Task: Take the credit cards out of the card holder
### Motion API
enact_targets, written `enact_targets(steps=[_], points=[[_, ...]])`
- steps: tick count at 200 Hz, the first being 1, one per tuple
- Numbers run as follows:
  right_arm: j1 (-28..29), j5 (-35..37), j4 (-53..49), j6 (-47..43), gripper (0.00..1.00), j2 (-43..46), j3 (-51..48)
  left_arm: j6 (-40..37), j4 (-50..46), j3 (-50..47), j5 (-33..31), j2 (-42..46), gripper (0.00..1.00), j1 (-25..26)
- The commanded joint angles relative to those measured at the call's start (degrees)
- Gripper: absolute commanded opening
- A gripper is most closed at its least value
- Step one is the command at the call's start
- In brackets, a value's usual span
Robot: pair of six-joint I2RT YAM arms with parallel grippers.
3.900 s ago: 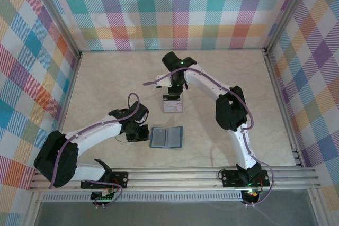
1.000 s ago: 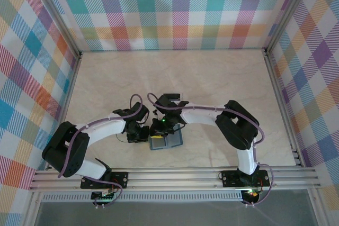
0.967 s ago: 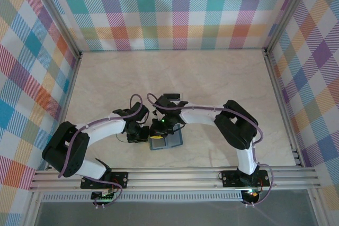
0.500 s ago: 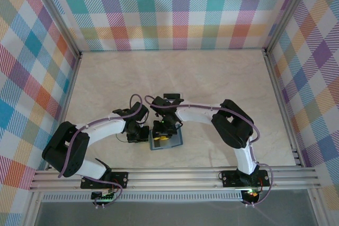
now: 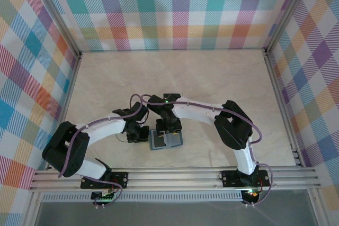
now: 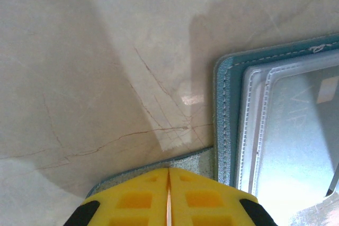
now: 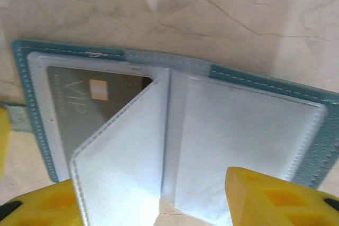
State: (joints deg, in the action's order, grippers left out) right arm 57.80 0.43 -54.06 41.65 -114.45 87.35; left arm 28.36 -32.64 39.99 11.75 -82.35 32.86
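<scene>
The top external camera looks steeply down from above and behind the arm bases, taking in the whole desk (image 5: 222, 78) from afar. Both wrist cameras sit very close above the card holder (image 5: 166, 140), the left at its tabbed edge, the right over its open pockets. They share the VIP card (image 7: 100, 104) pocket.

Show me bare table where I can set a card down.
The far half of the table, from the arms to the back wall, is bare except for a dark item just beyond the right gripper; so is the stretch between the right arm and the right wall. The near strip right of the card holder is free but narrow. It is crowded where the left gripper and right gripper meet at the holder.
</scene>
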Motion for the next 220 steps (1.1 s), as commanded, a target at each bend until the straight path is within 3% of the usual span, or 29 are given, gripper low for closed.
enact_targets(steps=[1,104,156,220], points=[[0.4,1.8,-3.4,-0.8,0.6,0.0,0.9,-1.4,-1.0,0.8,-0.6,-0.6,0.1,-0.9],[-1.7,6.4,-4.1,-1.1,0.61,4.8,-5.5,-1.5,-2.3,2.6,-0.9,-0.2,0.1,-0.9],[-3.2,-2.0,4.7,-0.5,0.57,7.7,-12.8,-1.0,-2.7,3.9,-0.3,0.1,0.1,-0.9],[-3.3,-8.6,13.1,3.4,0.4,12.6,-20.1,1.9,-3.6,7.9,2.4,1.6,0.11,0.8]])
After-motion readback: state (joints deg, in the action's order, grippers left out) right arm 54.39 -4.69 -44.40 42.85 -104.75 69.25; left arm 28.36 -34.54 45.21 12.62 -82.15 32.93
